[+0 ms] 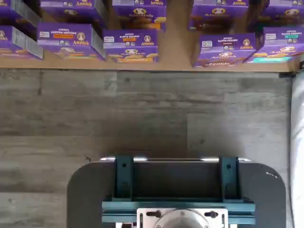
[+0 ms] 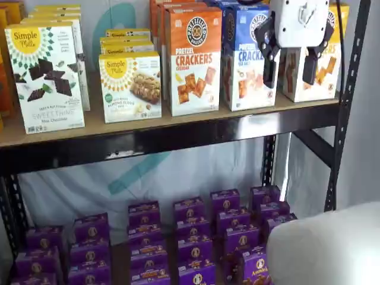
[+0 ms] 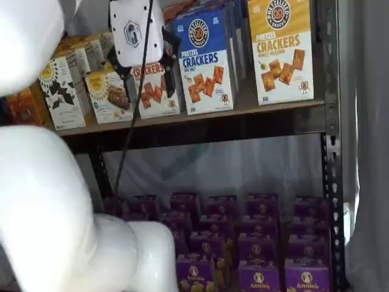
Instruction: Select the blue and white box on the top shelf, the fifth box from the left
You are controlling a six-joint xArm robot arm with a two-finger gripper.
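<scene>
Wrist view: rows of small purple boxes stand on a tan board; grey wood-look floor lies before them. A dark mount with teal brackets is visible.

Shelf view: the blue and white box stands upright on the top shelf, just beside the orange-topped cheddar box at its 9 o'clock. The gripper hangs at the box's 3 o'clock, its fingers spread with a plain gap, holding nothing.

Shelf view: the blue and white box stands at 3 o'clock of the gripper; a yellow-topped cracker box stands farther toward 3 o'clock.
</scene>
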